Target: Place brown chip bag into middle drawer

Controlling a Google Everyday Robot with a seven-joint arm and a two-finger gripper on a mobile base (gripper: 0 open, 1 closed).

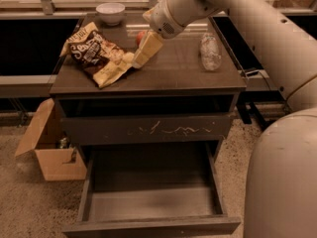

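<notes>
The brown chip bag [94,53] lies crumpled on the left of the cabinet top [178,73], dark brown in the middle with pale yellow-tan ends. My gripper [141,53] hangs low over the top just right of the bag, its pale tip at the bag's right end; I cannot tell whether it touches. The middle drawer [148,202] stands pulled out at the bottom, with nothing on its smooth grey floor.
A red apple [140,35] sits mostly hidden behind the gripper. A white bowl [110,11] stands at the back left and a clear plastic bottle [210,51] lies at the right. The scratched drawer front [148,129] is above. A cardboard box [49,152] stands on the floor at left.
</notes>
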